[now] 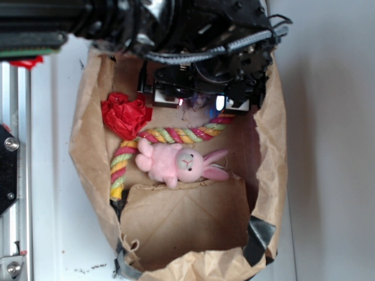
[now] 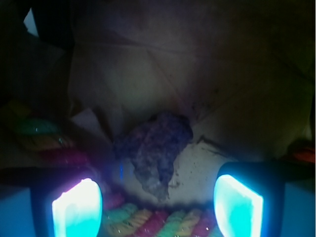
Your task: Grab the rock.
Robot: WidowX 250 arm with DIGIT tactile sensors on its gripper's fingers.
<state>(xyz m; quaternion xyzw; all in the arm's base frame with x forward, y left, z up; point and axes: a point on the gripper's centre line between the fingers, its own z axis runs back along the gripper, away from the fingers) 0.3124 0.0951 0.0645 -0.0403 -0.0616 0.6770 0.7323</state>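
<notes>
Inside a brown paper bag (image 1: 176,216), the pincer (image 2: 158,205) hangs wide open and empty; the rock (image 2: 153,153), lumpy, rough, likely hard and fairly heavy, lies between its pads (image 2: 79,210), best pinched across its narrow middle.

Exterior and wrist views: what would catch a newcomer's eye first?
The pink bunny lies mid-bag beside a striped rope, with a red paper flower at the upper left of the paper bag. In the wrist view, the rock sits between the gripper's glowing open fingers.
</notes>
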